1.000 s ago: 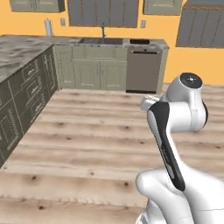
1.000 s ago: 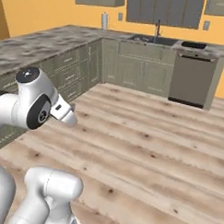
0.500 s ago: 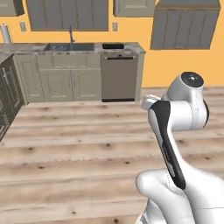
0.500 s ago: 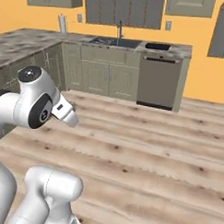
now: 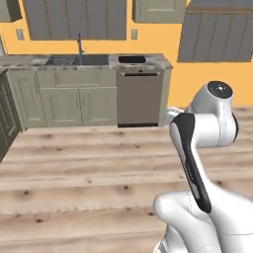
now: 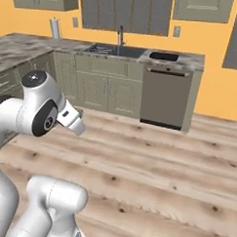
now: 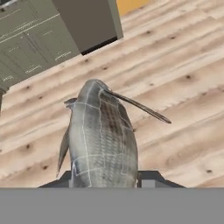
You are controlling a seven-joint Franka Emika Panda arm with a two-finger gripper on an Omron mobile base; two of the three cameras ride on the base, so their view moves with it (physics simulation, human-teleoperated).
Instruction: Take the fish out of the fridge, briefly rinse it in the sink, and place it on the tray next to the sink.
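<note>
Hand view, fish: the fish (image 7: 103,140) rises from between the gripper's (image 7: 105,180) two dark finger tips, silvery-grey, scaled, head end towards 12 o'clock, a thin dark fin spine slanting off to 3 o'clock.
Gripper state: closed on the fish, one finger (image 7: 148,178) at its right flank and the other at its left, both touching it.
Below the fish: pale plank floor (image 7: 183,87), well apart from it.
Hand view, 11 o'clock: beige cabinet doors (image 7: 30,48), and next to them at 12 o'clock the dark front of the dishwasher (image 7: 89,22).
Left base view, arm: the white arm (image 5: 202,143) fills the 4 o'clock part, with a dark strip down its link.
Left base view, sink: the sink (image 5: 79,60) sits in the counter at 11 o'clock, ribbed rack in its left part, thin faucet (image 5: 79,43) upright behind it.
Left base view, tray: the tray (image 5: 132,60) lies on the counter just right of the sink, above the dishwasher.
Right base view, sink and tray: sink (image 6: 113,50) at 12 o'clock, tray (image 6: 163,56) at 1 o'clock beside it, both far across the floor from the arm (image 6: 33,112) at 8 o'clock.
Right base view, wall: a paper towel roll (image 6: 55,27) stands at 11 o'clock on the counter.
</note>
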